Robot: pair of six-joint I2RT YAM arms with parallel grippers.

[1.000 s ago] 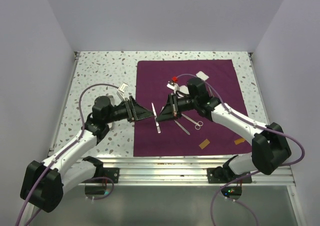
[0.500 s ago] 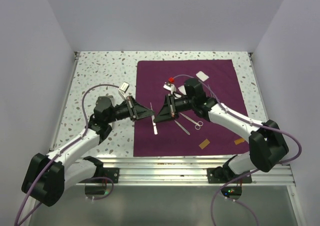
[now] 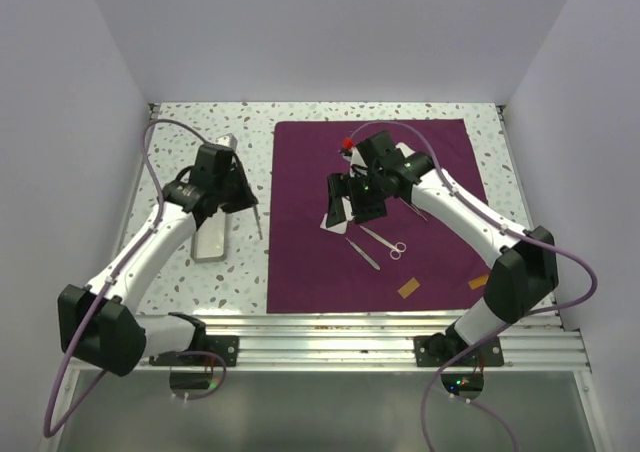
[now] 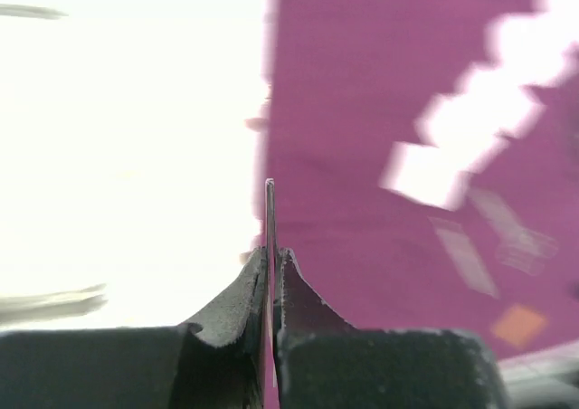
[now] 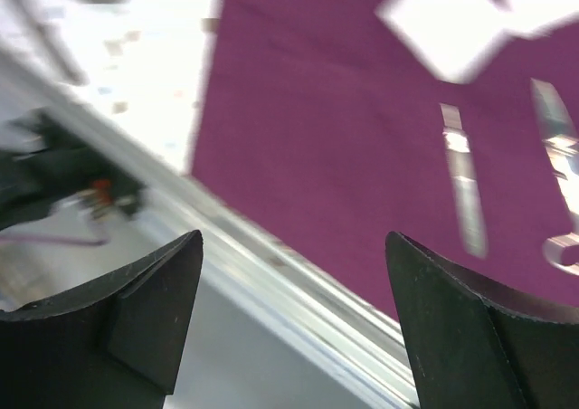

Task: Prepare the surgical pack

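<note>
The purple cloth (image 3: 300,272) lies flat on the speckled table. My left gripper (image 3: 249,200) is left of the cloth, beside the steel tray (image 3: 209,242), and is shut on thin steel forceps (image 3: 258,222). In the left wrist view the forceps (image 4: 270,214) stand edge-on between the pads (image 4: 274,251). My right gripper (image 3: 338,202) hangs open over the cloth's middle, with nothing between its fingers (image 5: 294,242). Scissors (image 3: 390,244) and another straight steel tool (image 3: 363,254) lie on the cloth. White gauze squares (image 5: 443,20) lie near them.
Two small orange-brown tabs (image 3: 410,288) (image 3: 480,282) lie near the cloth's front edge. A metal rail (image 3: 400,327) runs along the table's near side. White walls close in the left, back and right.
The right gripper has opened and let go of the forceps. The left gripper shut on them and swung them left, off the cloth toward the tray. The right arm drew back.
</note>
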